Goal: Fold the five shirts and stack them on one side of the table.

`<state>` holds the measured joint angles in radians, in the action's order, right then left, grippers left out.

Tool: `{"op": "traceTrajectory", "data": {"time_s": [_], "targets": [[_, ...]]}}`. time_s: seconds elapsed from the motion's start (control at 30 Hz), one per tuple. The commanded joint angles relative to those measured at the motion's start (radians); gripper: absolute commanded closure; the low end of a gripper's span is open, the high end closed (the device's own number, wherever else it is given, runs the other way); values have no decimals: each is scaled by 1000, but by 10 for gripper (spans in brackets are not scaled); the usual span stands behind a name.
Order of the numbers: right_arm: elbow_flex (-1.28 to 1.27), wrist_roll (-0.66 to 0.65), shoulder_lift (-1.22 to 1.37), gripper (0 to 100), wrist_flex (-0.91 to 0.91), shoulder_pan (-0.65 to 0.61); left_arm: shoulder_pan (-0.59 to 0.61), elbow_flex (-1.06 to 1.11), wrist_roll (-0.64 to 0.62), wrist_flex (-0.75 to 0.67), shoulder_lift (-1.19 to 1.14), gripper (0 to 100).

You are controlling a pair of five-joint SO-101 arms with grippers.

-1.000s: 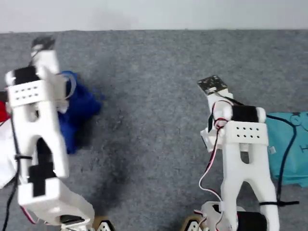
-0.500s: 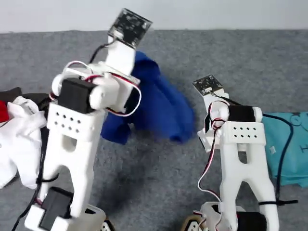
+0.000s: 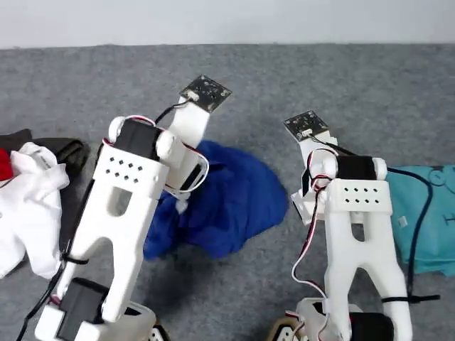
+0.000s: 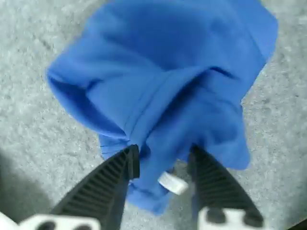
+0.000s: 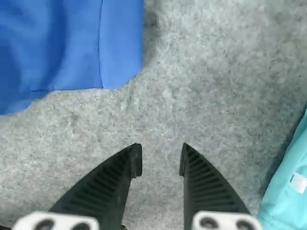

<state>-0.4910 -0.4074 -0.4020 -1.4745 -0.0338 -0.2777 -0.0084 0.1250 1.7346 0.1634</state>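
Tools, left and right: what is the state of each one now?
Left tool: open, with the blue shirt in the gap.
Right tool: open, empty.

grey felt tabletop (image 3: 370,85), pale wall (image 3: 227,21)

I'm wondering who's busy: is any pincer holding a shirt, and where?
Nothing looks gripped. The left pincer stands open around a bunched edge of the blue shirt, near its white tag. The right pincer is open over the carpet.
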Motion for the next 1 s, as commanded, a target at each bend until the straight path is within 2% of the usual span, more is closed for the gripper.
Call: {"op": "traceTrajectory", "data": {"time_s": [0.0,0.13,0.23,0.47,0.6,0.73,0.97], "targets": [[9,-3,-24,854,25,-8,3,-5,11,17,75,816],[2,-3,-21,854,84,-8,98,-5,11,17,106,814],[-21,-2,-21,854,116,-71,180,-1,11,15,104,814],[-129,6,-21,855,188,-499,292,16,8,17,103,815],[-192,34,-21,855,277,-644,330,127,8,17,104,816],[-315,38,-21,855,426,-667,381,246,9,18,112,816],[-499,46,-16,858,679,-665,476,262,8,18,112,816]]}}
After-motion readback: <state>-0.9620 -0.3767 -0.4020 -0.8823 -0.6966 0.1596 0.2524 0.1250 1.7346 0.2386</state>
